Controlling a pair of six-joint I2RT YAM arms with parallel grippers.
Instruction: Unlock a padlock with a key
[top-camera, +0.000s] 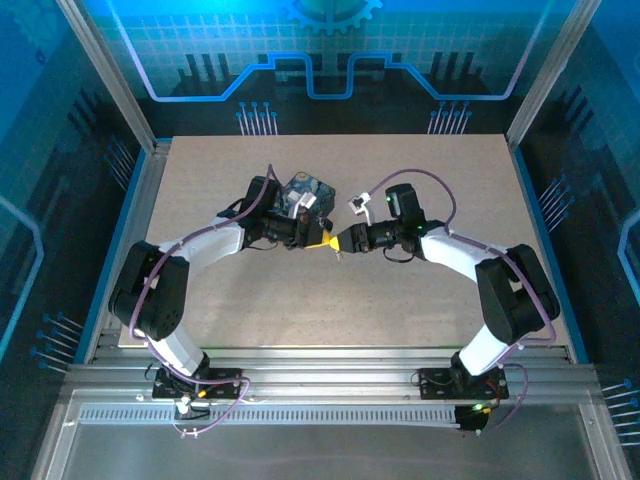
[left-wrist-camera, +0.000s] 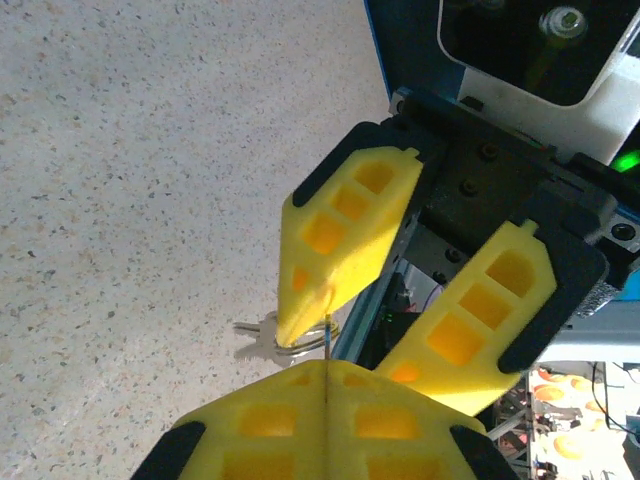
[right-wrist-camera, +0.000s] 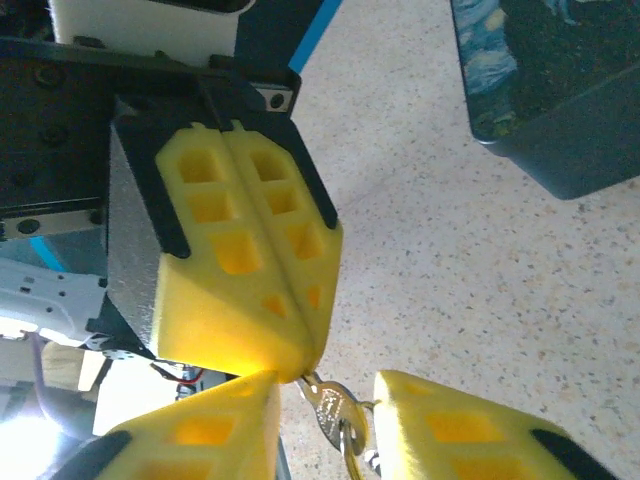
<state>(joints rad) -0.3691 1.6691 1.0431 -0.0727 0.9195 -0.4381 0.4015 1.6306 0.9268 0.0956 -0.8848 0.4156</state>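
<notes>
Two arms reach inward with bent elbows, meeting tip to tip above the middle of the surface (top-camera: 400, 300). The left gripper (top-camera: 322, 242) is clamped on a key's blade (right-wrist-camera: 310, 383), with the ring (right-wrist-camera: 326, 412) dangling below. The right gripper (top-camera: 343, 241) has its fingers spread either side of the key.

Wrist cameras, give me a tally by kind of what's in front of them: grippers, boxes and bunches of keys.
Grippers: 2 (left gripper shut on a key of the bunch, right gripper open)
Painted box: 1
Key bunch: 1
Total: 4
</notes>
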